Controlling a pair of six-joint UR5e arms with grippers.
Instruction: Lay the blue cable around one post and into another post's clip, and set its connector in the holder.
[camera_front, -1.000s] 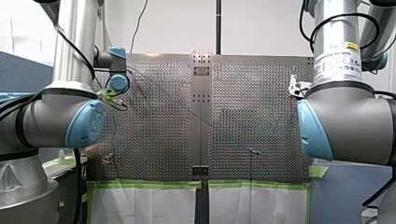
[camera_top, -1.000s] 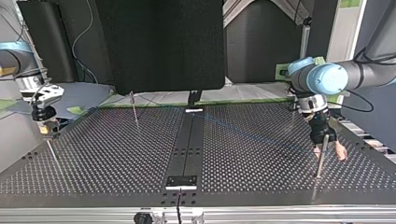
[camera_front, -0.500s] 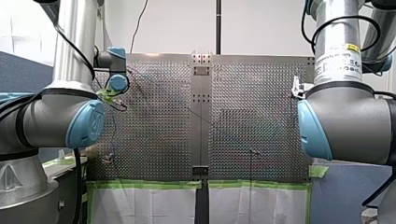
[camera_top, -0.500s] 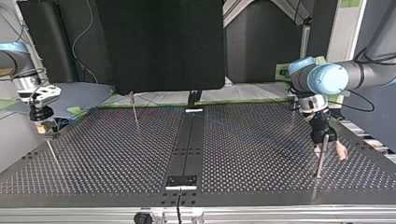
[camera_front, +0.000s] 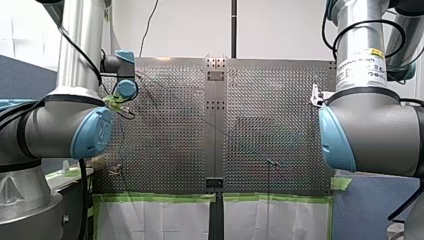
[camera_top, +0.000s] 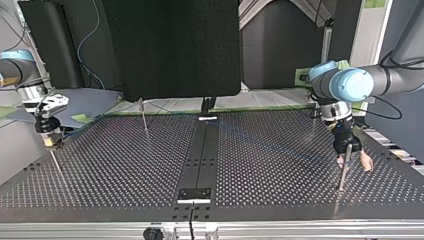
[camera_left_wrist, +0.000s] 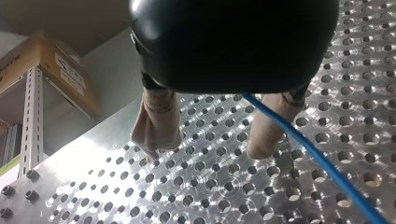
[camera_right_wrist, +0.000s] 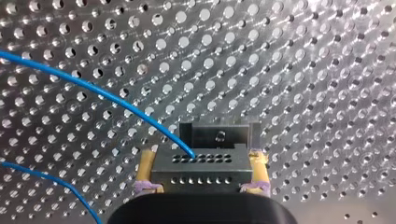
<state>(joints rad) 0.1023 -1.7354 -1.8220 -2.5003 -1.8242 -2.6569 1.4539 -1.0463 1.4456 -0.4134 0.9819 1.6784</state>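
Left jaws: black body with two beige pads (camera_left_wrist: 159, 121) standing well apart; nothing is clamped between them, and their tips are close over the perforated counter (camera_left_wrist: 210, 196).
Blue cable (camera_left_wrist: 327, 168): it comes out from under the left jaws' body, crosses in front of one pad, then runs ahead of them and off to the side over the holes.
Right jaws: the yellow pads (camera_right_wrist: 145, 169) are closed on the two sides of the connector (camera_right_wrist: 201, 170).
Connector: a grey block with rows of small holes, held level between the right jaws over the counter; I cannot tell whether it touches the counter.
Cable at connector: it enters the block's upper face between the right jaws and arcs away ahead and sideways; a second stretch passes beside them.
Near post (camera_top: 341, 172): a thin upright rod just beside the left jaws.
Far post (camera_top: 144, 117): well apart from both jaws.
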